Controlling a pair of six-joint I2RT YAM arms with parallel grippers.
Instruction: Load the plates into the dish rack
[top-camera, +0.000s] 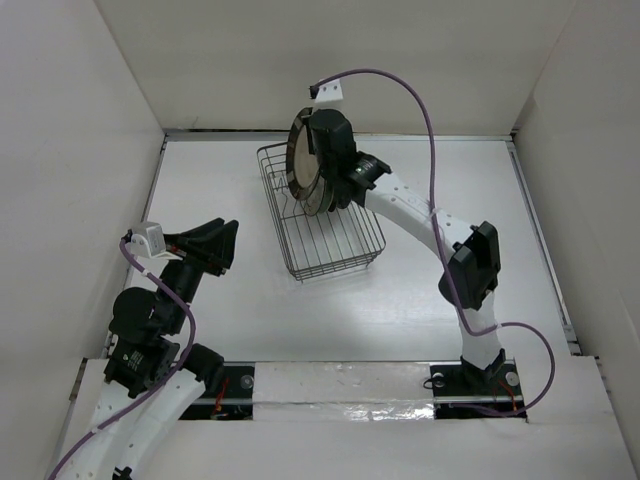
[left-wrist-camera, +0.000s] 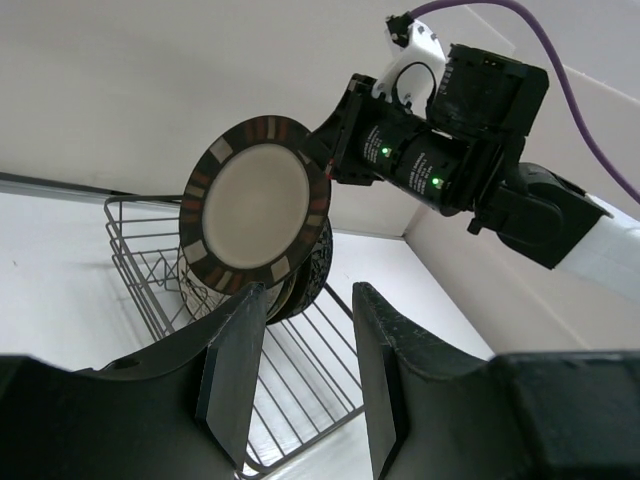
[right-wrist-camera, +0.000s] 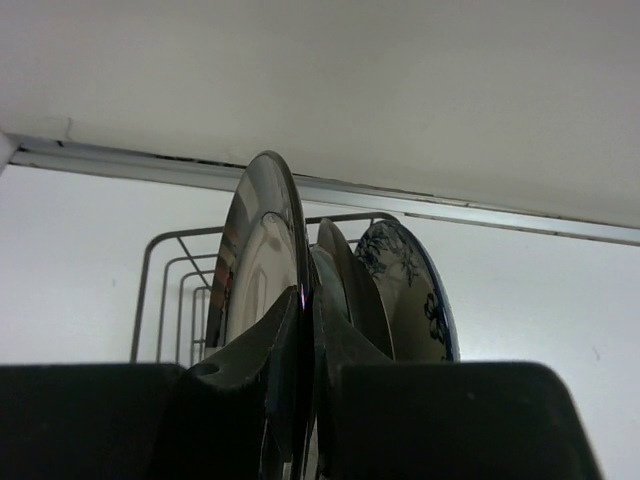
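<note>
right fingers (right-wrist-camera: 306, 335) pinch the dark-rimmed plate (left-wrist-camera: 255, 205) upright over the dish rack (top-camera: 340, 263); left fingers (top-camera: 218, 240) spread, empty

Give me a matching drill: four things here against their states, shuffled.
Things:
1. left gripper
2. right gripper
3. dark-rimmed plate
4. rack

States:
a. holds standing plates
b. open, empty
c. clamped at its rim, upright
d. shut, holding something

Pairs: 1-b; 2-d; 3-c; 4-a
</note>
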